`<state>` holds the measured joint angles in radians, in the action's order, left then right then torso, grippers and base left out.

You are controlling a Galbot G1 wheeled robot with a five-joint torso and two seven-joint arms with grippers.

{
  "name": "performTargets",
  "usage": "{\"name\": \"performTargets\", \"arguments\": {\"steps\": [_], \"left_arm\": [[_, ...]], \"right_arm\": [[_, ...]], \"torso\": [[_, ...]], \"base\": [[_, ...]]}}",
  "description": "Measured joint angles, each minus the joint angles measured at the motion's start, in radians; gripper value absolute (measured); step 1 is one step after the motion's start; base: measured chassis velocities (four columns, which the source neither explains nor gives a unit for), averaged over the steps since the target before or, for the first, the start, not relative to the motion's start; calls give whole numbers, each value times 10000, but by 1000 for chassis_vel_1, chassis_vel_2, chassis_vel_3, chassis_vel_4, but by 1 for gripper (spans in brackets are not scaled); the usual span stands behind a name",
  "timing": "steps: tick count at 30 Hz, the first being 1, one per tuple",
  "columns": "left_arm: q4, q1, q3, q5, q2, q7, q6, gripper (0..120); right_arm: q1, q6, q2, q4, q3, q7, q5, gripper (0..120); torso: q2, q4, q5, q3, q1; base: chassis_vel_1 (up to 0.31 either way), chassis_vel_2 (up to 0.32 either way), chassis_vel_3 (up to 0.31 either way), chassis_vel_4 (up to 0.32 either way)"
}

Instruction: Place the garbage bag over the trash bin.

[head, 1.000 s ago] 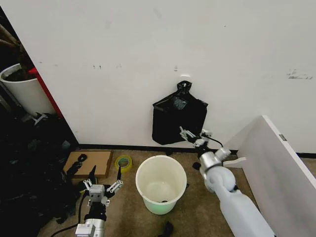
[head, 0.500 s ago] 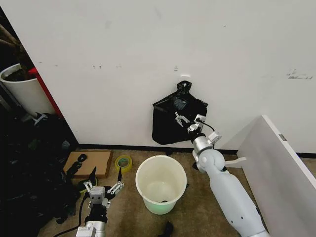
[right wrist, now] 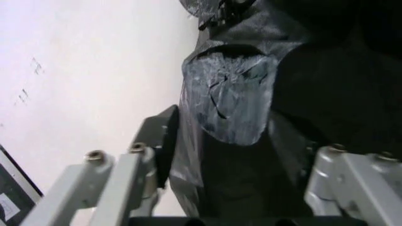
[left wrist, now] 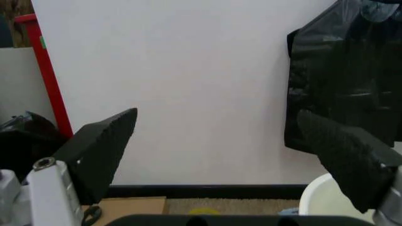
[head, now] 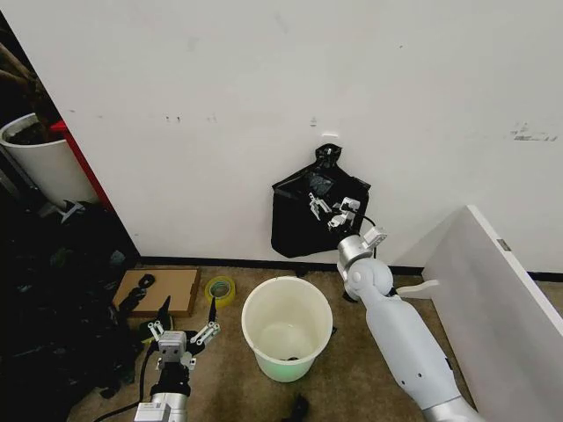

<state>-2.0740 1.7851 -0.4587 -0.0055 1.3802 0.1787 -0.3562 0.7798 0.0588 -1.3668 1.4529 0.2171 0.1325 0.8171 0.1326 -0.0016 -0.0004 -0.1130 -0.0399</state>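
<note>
Garbage bag (head: 310, 220) hangs flat against the white wall, black and glossy with a knotted top, just above and behind the trash bin (head: 287, 327), which stands bare-rimmed on the floor below it. It is squarish rather than loose, but it is the bag the arm is going for.

Over the last second the right gripper (head: 332, 211) has moved from the bag's lower right edge further across the bag's face, and it now sits against the plastic with its jaws spread; the right wrist view shows the crinkled black sheet (right wrist: 251, 94) lying between the two open fingers (right wrist: 116, 186). Nothing is pinched yet. That suggests the reach is finished and the grasp is the step in hand, so the task is at an early stage: the bag still has to come off the wall and be opened over the rim.

The left gripper (head: 180, 331) waits low at the near left, jaws open, beside a roll of yellow tape (head: 220, 288).
</note>
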Motion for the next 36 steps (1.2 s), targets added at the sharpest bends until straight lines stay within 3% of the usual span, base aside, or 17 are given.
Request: {"name": "performTargets", "arguments": {"steps": [1,3,8,14,36], "left_arm": [[0,0,0,0,0,0,0,100],[-1,1,2,-3,-3,2,-7,100],[8,-32,2,-15,-12,21,-17,100],[28,-43,11,-16,0,36,-19,100],[117,-135,139,6,-20,64,-44,100]], "right_arm": [[0,0,0,0,0,0,0,52],[-4,0,0,12,10,-18,29,39],[-9,60,-32,27,1,-71,20,19],[19,194,-50,64,-39,-160,-91,0],[1975,756,1167,883,-169,7,-2553,0]], "torso": [[0,0,0,0,0],[0,0,-1,0,0],[0,0,-1,0,0],[0,1,0,0,0],[0,0,0,1,0]], "base": [[0,0,0,0],[0,0,0,0],[0,0,0,0],[0,0,0,0],[0,0,0,0]]}}
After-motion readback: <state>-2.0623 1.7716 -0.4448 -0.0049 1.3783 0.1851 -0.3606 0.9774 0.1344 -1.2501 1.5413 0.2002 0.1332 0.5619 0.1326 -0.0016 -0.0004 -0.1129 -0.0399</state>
